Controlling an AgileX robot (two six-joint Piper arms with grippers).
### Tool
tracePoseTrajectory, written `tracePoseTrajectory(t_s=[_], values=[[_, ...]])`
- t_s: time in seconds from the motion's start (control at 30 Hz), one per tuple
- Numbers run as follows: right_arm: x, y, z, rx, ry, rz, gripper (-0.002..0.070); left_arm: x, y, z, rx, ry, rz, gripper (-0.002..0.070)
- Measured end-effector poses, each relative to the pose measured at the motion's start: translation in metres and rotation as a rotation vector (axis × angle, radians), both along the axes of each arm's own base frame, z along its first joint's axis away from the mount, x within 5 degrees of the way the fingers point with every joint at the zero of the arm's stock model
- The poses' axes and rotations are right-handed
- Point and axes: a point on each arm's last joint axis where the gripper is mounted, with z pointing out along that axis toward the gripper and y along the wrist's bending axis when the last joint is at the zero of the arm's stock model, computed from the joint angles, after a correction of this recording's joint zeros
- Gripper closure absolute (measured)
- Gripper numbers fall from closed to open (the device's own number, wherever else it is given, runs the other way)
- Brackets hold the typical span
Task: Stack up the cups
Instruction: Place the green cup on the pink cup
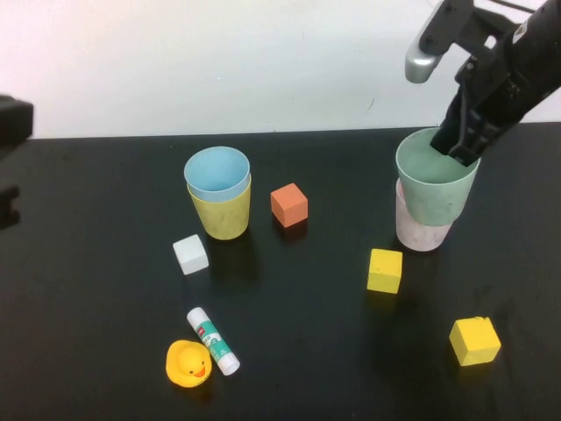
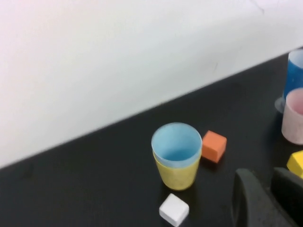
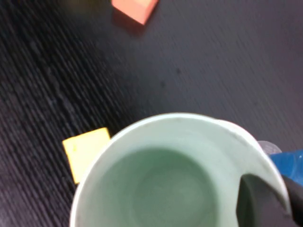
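Observation:
The light blue cup [image 1: 216, 171] sits nested in the yellow cup [image 1: 223, 215] at centre-left; both also show in the left wrist view [image 2: 176, 146]. My right gripper [image 1: 460, 145] is shut on the far rim of the pale green cup [image 1: 434, 189], one finger inside it. The green cup hangs tilted, its base above the pale pink cup [image 1: 421, 235]. The right wrist view looks into the green cup [image 3: 161, 184]. My left gripper [image 1: 9, 175] is moving high above the table's left edge, shut and empty [image 2: 267, 182].
An orange cube [image 1: 288, 204], a white cube [image 1: 190, 254], two yellow cubes [image 1: 385, 270] [image 1: 474, 340], a glue stick [image 1: 213, 340] and a rubber duck [image 1: 188, 363] lie on the black table. A dark-blue cone cup [image 2: 296, 71] stands behind the pink cup.

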Motion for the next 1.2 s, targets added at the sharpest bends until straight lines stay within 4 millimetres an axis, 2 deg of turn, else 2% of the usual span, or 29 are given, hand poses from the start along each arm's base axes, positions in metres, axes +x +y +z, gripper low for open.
tracePoseTrajectory(t_s=[0.1, 0.33, 1.2], values=[[0.005, 0.001, -0.005, 0.006, -0.008, -0.013, 0.0645, 0.003, -0.002, -0.007, -0.019, 0.011, -0.004, 0.0636], [0.013, 0.003, -0.008, 0.020, -0.047, -0.029, 0.0645, 0.005, -0.003, -0.010, -0.028, 0.008, -0.003, 0.0645], [0.019, -0.001, -0.002, -0.009, -0.117, -0.060, 0.0646, 0.005, -0.003, -0.008, -0.036, -0.007, -0.005, 0.0646]])
